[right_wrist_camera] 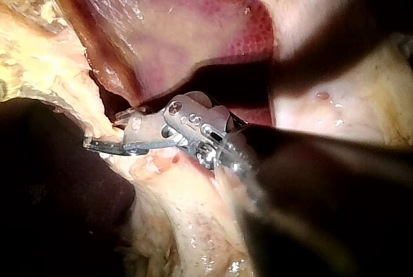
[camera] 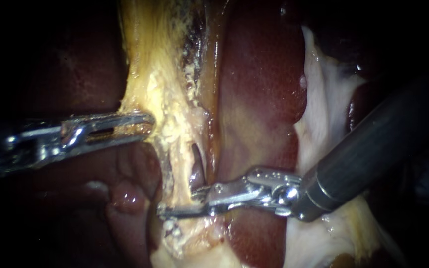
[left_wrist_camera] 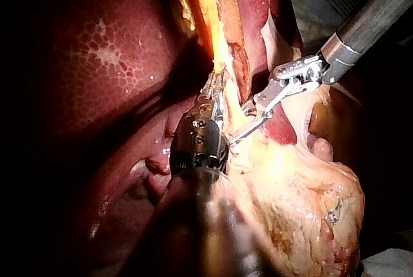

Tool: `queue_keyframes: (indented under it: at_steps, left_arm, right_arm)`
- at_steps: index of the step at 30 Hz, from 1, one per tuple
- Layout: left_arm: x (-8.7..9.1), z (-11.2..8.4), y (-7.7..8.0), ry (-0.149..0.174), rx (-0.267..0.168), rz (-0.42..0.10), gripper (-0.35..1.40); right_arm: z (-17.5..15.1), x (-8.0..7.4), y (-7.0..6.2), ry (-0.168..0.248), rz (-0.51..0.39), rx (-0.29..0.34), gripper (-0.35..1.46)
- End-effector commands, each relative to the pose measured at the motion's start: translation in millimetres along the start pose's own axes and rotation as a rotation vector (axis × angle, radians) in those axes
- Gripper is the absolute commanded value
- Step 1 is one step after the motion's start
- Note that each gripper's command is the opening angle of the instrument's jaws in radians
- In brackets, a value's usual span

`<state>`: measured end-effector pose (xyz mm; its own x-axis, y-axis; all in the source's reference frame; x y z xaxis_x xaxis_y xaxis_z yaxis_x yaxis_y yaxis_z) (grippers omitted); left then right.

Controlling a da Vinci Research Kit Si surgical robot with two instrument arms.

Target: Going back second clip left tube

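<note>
My right instrument (camera: 176, 203) has its jaws spread astride the tube (camera: 177, 164) — I'd withdraw straight back, without snagging, while my left instrument (camera: 147, 124) pinches yellow tissue (camera: 165, 89).

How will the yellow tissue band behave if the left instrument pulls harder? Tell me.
Probably floppy yet stretchy: the yellow tissue band looks drawn taut where the left instrument holds it. Likely slippery, given its wet sheen. Its crumbly, frayed edges suggest it could tear.

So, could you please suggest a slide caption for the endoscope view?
Left tool grips yellow tissue; right tool, jaws open, reaches it beside the liver.
</note>
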<state>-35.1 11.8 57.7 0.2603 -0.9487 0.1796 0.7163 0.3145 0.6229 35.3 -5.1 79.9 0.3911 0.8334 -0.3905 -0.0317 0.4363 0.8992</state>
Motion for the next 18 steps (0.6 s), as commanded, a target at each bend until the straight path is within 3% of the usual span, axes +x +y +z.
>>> queue_keyframes:
  at_steps: [1, 8, 9, 12, 18]
  left_arm:
    - [0.0, 0.0, 0.0, 0.000, 0.001, 0.000, -0.35]
    - [0.0, 0.0, 0.0, 0.000, 0.001, 0.000, -0.35]
    - [0.0, -0.1, 0.0, 0.000, 0.001, 0.000, -0.35]
    - [0.0, -0.1, 0.0, 0.000, 0.001, 0.000, -0.35]
    - [0.1, -0.2, 0.1, 0.000, 0.001, 0.001, -0.35]
  right_arm:
    - [0.0, 0.0, 0.0, 0.000, 0.006, 0.002, -0.35]
    - [-0.2, -0.1, 0.0, -0.001, 0.018, -0.007, -0.35]
    - [-0.3, -0.1, 0.0, -0.001, 0.018, -0.006, -0.26]
    - [-0.5, 0.0, 0.0, 0.007, 0.018, -0.022, 0.35]
    - [-2.6, 1.1, -0.6, 0.067, -0.036, -0.030, 0.55]
